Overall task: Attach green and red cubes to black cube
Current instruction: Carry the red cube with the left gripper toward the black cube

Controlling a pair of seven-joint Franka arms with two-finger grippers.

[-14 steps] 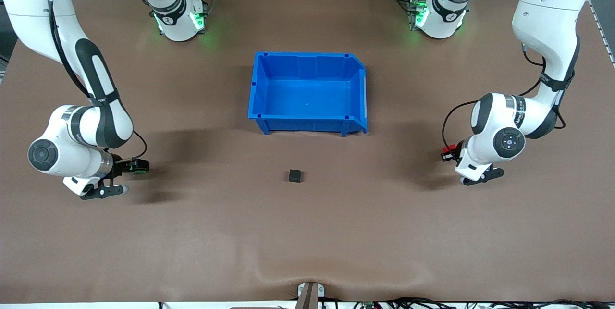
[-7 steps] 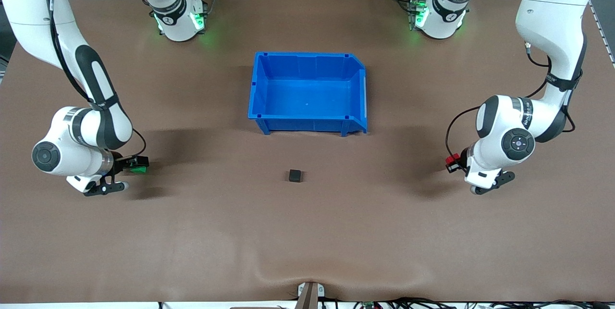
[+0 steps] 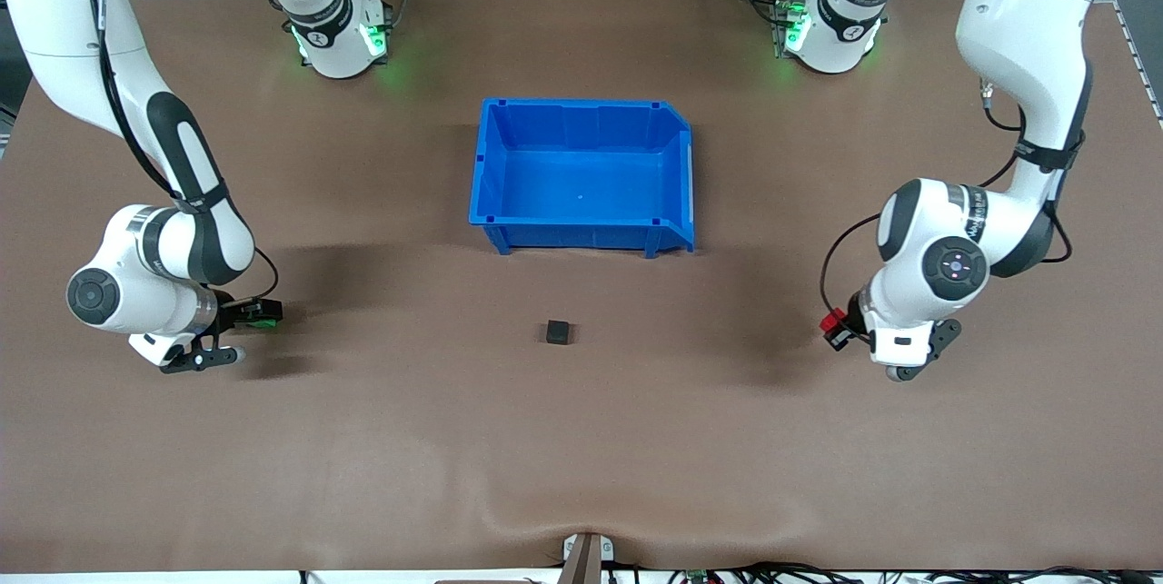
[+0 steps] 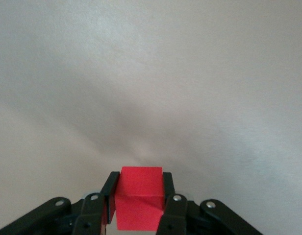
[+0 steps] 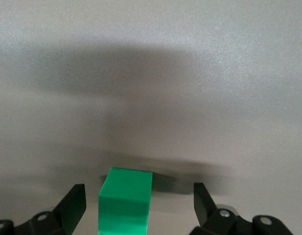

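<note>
Nearer the camera than the blue bin (image 3: 581, 171), the black cube (image 3: 559, 331) sits alone on the table (image 3: 581, 439). Toward the left arm's end, the left gripper (image 4: 139, 205) clamps the red cube (image 4: 139, 203). Toward the right arm's end, the right gripper (image 5: 139, 205) is spread wide around the green cube (image 5: 125, 199).

One camera hangs high across the table (image 3: 581, 439) from the two arms, tilted down and facing their bases, far enough off to take in the whole brown top and the blue bin (image 3: 581, 173) at its middle. The left wrist camera sits close above its own fingers (image 4: 166, 188), looking past them down at bare table (image 4: 151, 73). The right wrist camera does the same past its fingers (image 5: 75, 203). Each wrist view shares with the high view just the patch of table under its gripper
</note>
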